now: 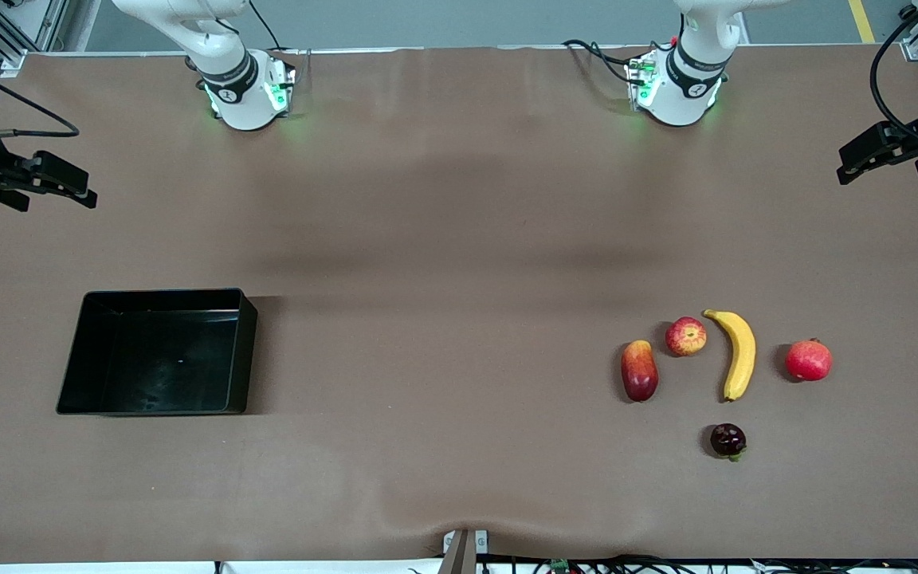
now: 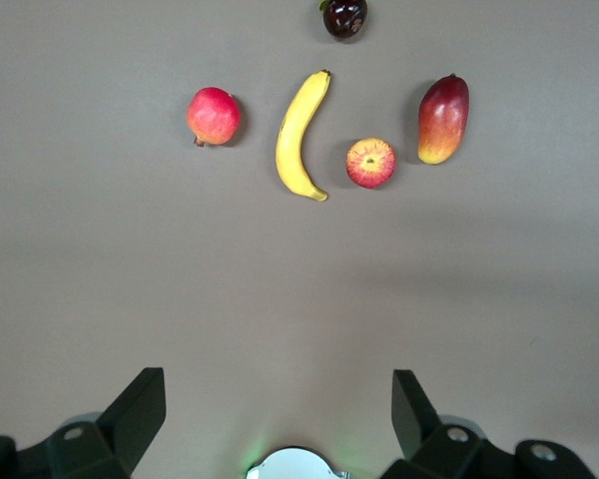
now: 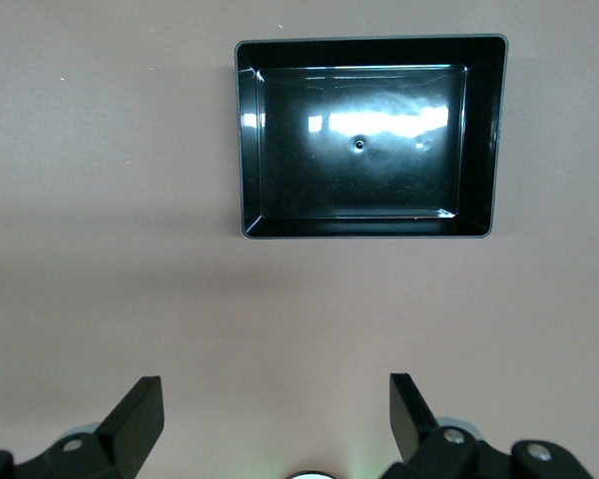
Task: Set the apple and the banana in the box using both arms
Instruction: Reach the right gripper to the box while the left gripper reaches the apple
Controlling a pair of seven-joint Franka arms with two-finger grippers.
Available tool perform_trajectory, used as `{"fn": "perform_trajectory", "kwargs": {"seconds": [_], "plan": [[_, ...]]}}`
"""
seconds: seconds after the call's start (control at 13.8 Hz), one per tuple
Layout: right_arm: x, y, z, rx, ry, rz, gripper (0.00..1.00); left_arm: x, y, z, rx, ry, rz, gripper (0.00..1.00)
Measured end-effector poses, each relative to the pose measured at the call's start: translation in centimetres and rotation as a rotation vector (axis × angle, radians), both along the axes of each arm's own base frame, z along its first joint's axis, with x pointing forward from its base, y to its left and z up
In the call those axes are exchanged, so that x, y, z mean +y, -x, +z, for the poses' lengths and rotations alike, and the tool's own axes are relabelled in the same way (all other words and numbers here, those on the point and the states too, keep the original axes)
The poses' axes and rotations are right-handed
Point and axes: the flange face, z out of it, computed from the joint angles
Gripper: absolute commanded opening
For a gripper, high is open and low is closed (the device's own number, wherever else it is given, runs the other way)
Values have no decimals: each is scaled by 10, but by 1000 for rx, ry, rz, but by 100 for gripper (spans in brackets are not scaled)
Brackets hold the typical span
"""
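Dark fruit (image 1: pixel 727 440) nearest, left gripper (image 2: pixel 280 404) and right gripper (image 3: pixel 278 409) raised (fingers apart)

The apple (image 1: pixel 685 336), small, red with yellow streaks, sits on the table toward the left arm's end, just beside the banana (image 1: pixel 737 353), a long curved yellow fruit lying flat. The box (image 1: pixel 250 351), a shallow glossy black tray, lies well apart toward the right arm's end.

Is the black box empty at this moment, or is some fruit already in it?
Empty. The box shows only its bare glossy floor in the front and right wrist views; the apple and banana lie on the table.
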Motion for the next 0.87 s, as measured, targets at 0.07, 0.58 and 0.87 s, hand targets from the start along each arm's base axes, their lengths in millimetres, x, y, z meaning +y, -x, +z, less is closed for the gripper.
{"fn": "perform_trajectory", "kwargs": {"seconds": [0.07,0.58,0.87], "plan": [[0,0,0,0,0,0,100,0,0,0,0,0,0,100],[-1,-2,-3,-2,4,-1,100,3,-18,-27,35,7,2,100],[-16,-24,-39,16,6,-27,100,10,-67,-102,35,29,6,100]]}}
